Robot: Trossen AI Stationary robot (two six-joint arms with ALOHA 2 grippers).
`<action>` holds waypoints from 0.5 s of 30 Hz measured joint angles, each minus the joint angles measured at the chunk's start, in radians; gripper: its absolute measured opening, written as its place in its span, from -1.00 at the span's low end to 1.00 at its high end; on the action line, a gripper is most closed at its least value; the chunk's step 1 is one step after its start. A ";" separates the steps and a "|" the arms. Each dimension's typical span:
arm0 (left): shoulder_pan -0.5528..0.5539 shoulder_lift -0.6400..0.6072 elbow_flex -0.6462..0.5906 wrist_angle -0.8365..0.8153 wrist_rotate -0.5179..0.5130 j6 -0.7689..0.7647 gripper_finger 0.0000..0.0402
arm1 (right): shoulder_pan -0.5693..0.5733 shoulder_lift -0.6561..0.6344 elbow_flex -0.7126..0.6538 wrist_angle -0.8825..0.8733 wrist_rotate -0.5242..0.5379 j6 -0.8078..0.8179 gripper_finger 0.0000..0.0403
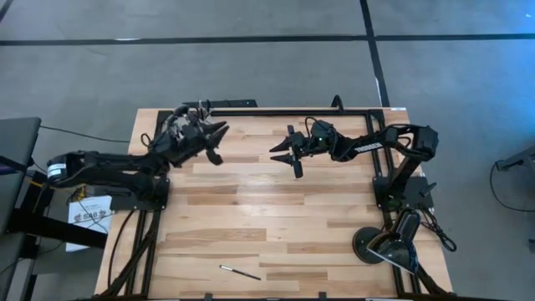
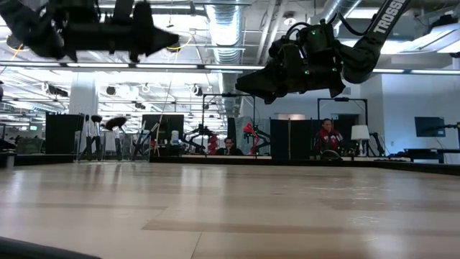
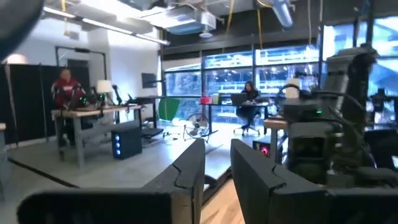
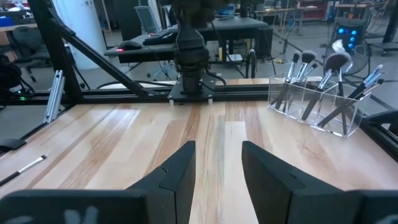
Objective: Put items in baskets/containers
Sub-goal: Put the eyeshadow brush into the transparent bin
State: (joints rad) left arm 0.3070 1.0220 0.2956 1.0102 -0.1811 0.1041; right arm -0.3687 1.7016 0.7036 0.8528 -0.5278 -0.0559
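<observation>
A clear plastic cup (image 4: pixel 314 104) stands near the table's far left corner with several brushes upright in it; it also shows in the low view (image 2: pixel 106 140). In the high view my left arm covers most of it. One slim brush (image 1: pixel 240 272) lies flat near the table's near edge and also shows in the right wrist view (image 4: pixel 23 167). My left gripper (image 1: pixel 219 144) hangs open above the far left part of the table, beside the cup. My right gripper (image 1: pixel 284 160) is open, raised over the far middle of the table, and points toward the left arm.
A round black lamp base (image 1: pixel 372 245) sits near the table's right near corner. A black frame rail (image 1: pixel 292 111) runs along the far edge. The two grippers face each other a short way apart. People sit at desks in the room behind the table (image 2: pixel 328 134).
</observation>
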 joint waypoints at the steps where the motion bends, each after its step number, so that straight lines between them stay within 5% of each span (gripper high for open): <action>1: -0.032 -0.003 0.027 -0.036 -0.025 0.023 -0.63 | 0.000 0.000 0.000 0.000 0.000 0.003 -0.40; 10: -0.322 0.060 0.227 -0.407 -0.298 0.102 -0.63 | 0.002 -0.013 0.000 -0.014 -0.061 0.032 -0.40; 15: -0.480 0.068 0.231 -0.459 -0.327 0.078 -0.63 | 0.002 -0.090 0.000 -0.116 -0.077 0.008 -0.40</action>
State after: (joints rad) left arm -0.1726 1.0904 0.5266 0.5513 -0.5080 0.1817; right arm -0.3672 1.6112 0.7033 0.7370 -0.6044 -0.0478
